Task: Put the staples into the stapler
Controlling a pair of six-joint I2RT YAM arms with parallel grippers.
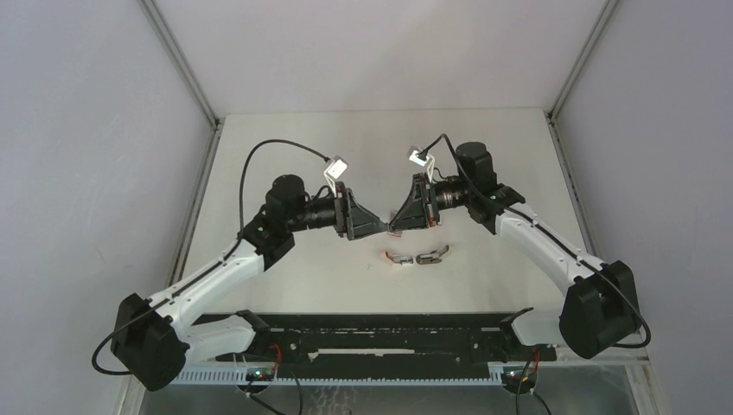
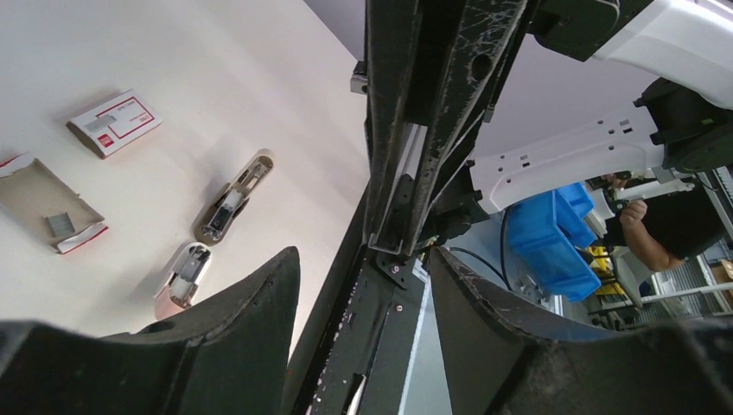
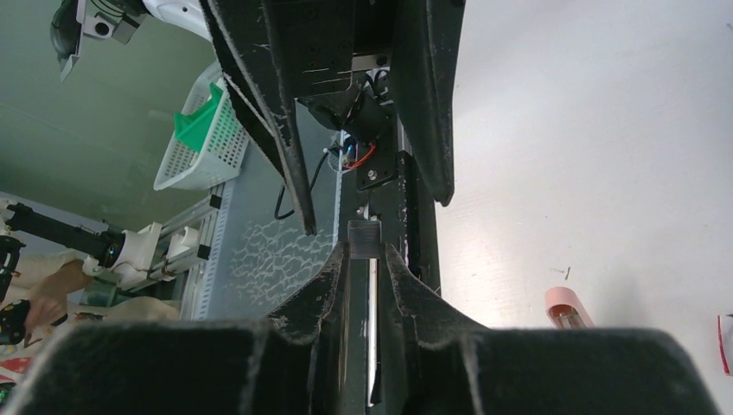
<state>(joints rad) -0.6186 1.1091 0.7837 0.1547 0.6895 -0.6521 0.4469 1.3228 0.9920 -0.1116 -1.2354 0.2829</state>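
My right gripper (image 1: 394,222) (image 3: 363,249) is shut on a short grey strip of staples (image 3: 364,237), held above the table's middle. My left gripper (image 1: 379,226) (image 2: 361,252) is open and empty, facing the right one tip to tip; the strip's end (image 2: 385,245) shows just beyond its fingers. The pink-and-white stapler (image 1: 394,257) (image 2: 183,275) (image 3: 568,309) lies open on the table below them. The white red-printed box (image 2: 114,123) and its inner tray (image 2: 35,194), with another grey strip (image 2: 60,225), lie farther off.
A dark grey-brown tool (image 1: 432,256) (image 2: 232,199) lies beside the stapler. A black rail (image 1: 372,333) runs along the near table edge. Off the table are a blue bin (image 2: 553,233), a white basket (image 3: 203,138) and a person's arm (image 2: 644,229).
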